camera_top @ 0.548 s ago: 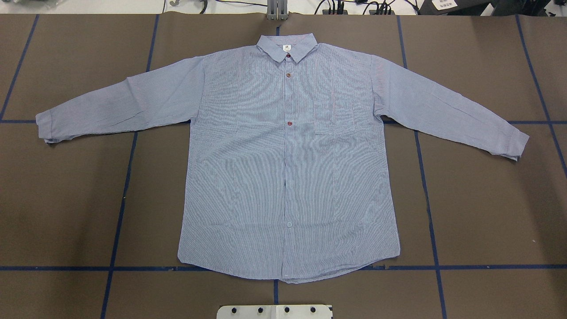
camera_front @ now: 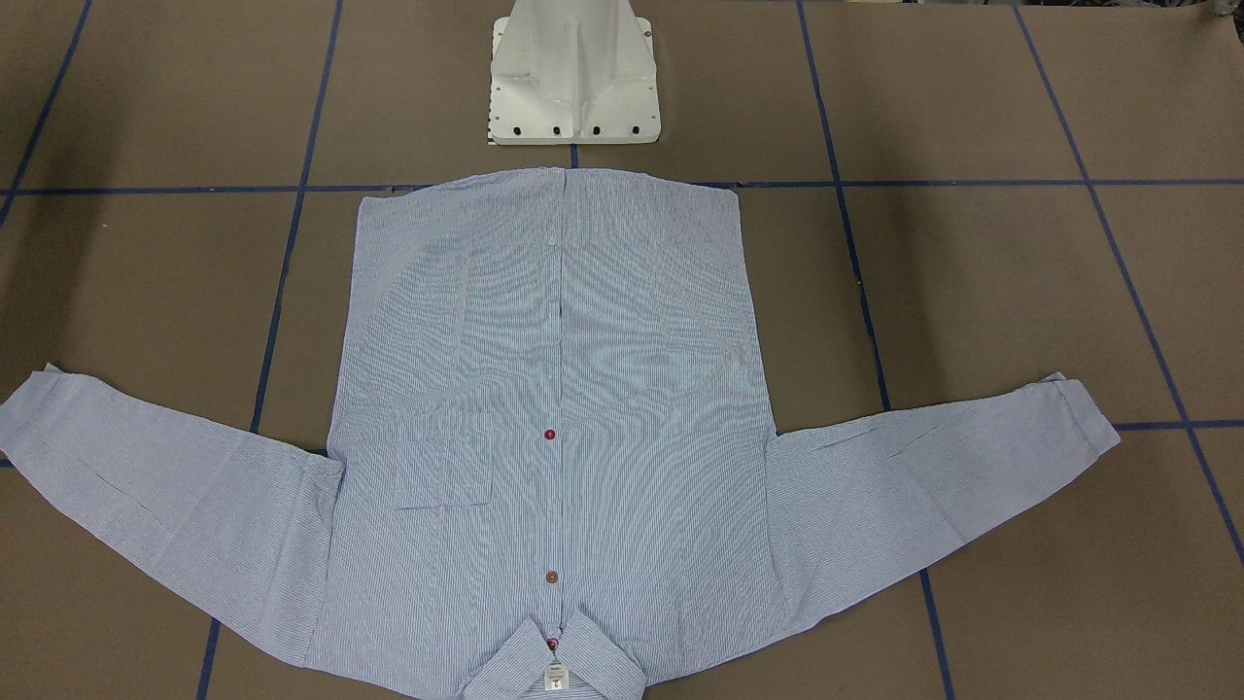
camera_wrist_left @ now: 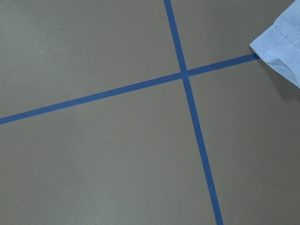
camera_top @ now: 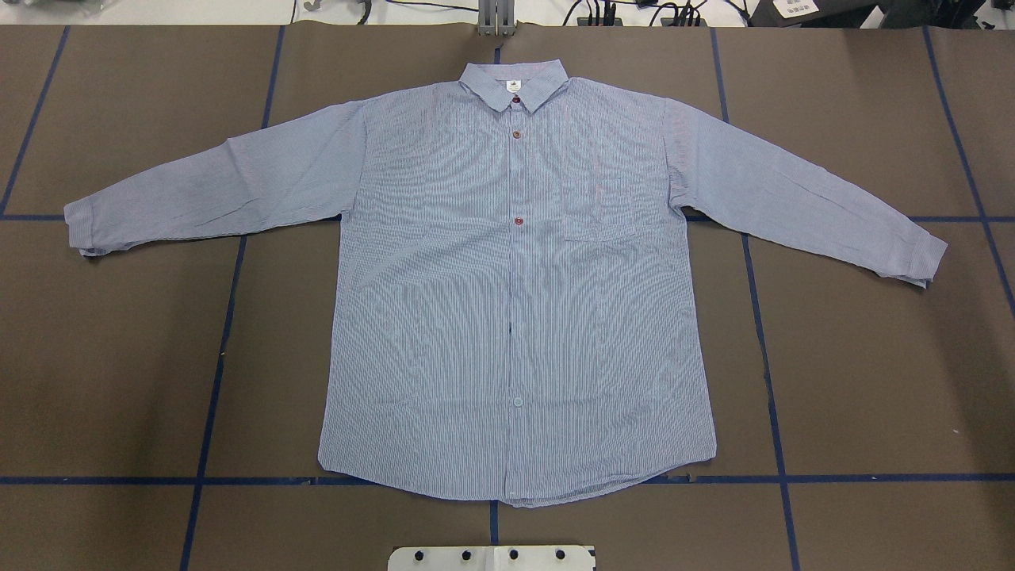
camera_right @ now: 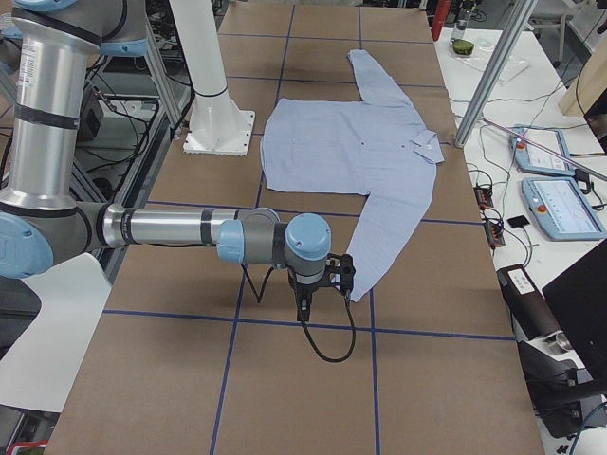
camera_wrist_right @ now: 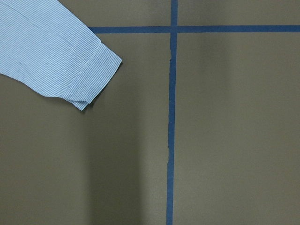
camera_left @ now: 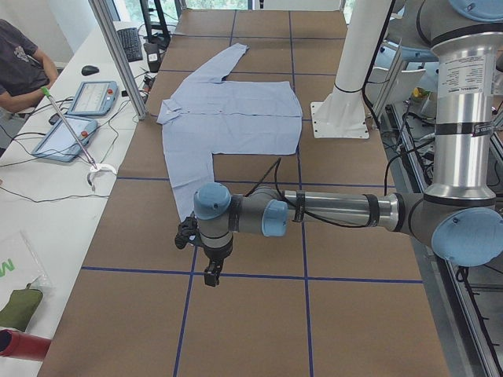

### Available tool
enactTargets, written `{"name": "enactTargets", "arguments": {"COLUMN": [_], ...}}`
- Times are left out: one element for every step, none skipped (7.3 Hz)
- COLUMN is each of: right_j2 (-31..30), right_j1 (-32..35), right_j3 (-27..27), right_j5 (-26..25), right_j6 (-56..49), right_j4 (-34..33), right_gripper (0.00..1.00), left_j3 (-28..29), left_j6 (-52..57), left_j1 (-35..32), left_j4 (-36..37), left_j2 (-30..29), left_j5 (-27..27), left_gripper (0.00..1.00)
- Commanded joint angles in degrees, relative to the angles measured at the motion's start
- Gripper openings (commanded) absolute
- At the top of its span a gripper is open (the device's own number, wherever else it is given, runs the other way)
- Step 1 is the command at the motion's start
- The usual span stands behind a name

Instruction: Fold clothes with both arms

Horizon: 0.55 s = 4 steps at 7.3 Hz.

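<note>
The shirt (camera_top: pixel 515 301) has not moved, collar at 12 o'clock, folding unstarted; whether the left gripper (camera_left: pixel 211 275) and right gripper (camera_right: pixel 303 308) are wide or narrow I cannot tell

The shirt (camera_top: pixel 515 301) lies flat on the middle of the table (camera_top: pixel 872 381), its hem (camera_top: pixel 515 496) just before the base (camera_front: pixel 573 78) and its collar (camera_top: pixel 514 83) at the far edge. The pocket (camera_top: pixel 607 210) lies right of the buttons. The left gripper (camera_left: pixel 211 279) hangs beyond the left cuff (camera_top: pixel 79 230) and the right gripper (camera_right: pixel 303 311) beyond the right cuff (camera_top: pixel 924 258), both apart from the cloth.
</note>
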Motion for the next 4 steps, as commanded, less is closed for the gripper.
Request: {"name": "enactTargets", "arguments": {"right_j2": [0.0, 0.0, -0.1, 0.1], "right_j1": [0.0, 0.0, 0.0, 0.0], "right_j3": [0.0, -0.1, 0.0, 0.0], "right_j5": [-0.3, -0.3, -0.2, -0.3], "right_j6": [0.0, 0.3, 0.7, 0.9], "right_j4": [0.0, 0.0, 0.0, 0.0], "right_gripper": [1.00, 1.00, 1.00, 1.00], "left_j3": [-0.1, -0.2, -0.2, -0.1], "left_j6": [0.0, 0.0, 0.0, 0.0], "left_j1": [0.0, 0.0, 0.0, -0.1], "left_j4": [0.0, 0.0, 0.0, 0.0], "left_j2": [-0.5, -0.5, -0.9, -2.9], "left_j5": [0.0, 0.0, 0.1, 0.1], "left_gripper": [1.00, 1.00, 1.00, 1.00]}}
